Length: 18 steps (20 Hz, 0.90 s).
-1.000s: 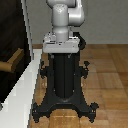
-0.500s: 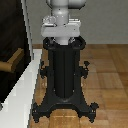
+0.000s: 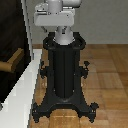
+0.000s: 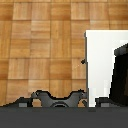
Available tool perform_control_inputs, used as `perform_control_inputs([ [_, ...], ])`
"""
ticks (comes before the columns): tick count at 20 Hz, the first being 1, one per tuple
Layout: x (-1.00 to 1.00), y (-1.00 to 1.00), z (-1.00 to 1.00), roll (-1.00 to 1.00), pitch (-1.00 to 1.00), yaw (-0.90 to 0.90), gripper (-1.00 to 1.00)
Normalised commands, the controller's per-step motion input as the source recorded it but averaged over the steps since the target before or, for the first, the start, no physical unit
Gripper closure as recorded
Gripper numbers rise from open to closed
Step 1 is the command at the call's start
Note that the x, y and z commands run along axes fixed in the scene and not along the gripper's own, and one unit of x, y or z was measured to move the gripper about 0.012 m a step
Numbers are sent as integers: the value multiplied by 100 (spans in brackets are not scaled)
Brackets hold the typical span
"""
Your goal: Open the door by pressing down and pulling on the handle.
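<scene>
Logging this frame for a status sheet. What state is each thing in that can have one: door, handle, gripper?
door: dark panel in its pale frame; shut or ajar cannot be told.
handle: golden-brown lever sticking out from the door, untouched, nothing gripping it.
gripper: not identifiable in either view; whether the jaws are open or shut cannot be told.

Simulated bare room: wood parquet floor (image 4: 40, 45), plain grey wall (image 3: 105, 22).

Arm (image 3: 56, 17) swung from upright toward the exterior view's left, nearer the door (image 3: 12, 45)
</scene>
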Motion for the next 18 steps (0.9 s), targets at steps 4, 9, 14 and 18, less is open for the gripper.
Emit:
perform_control_inputs([
  [4, 0, -50, 0, 0, 0, 0, -100],
  [9, 0, -80, 0, 0, 0, 0, -100],
  [14, 0, -60, 0, 0, 0, 0, -100],
  [18, 0, -50, 0, 0, 0, 0, -100],
])
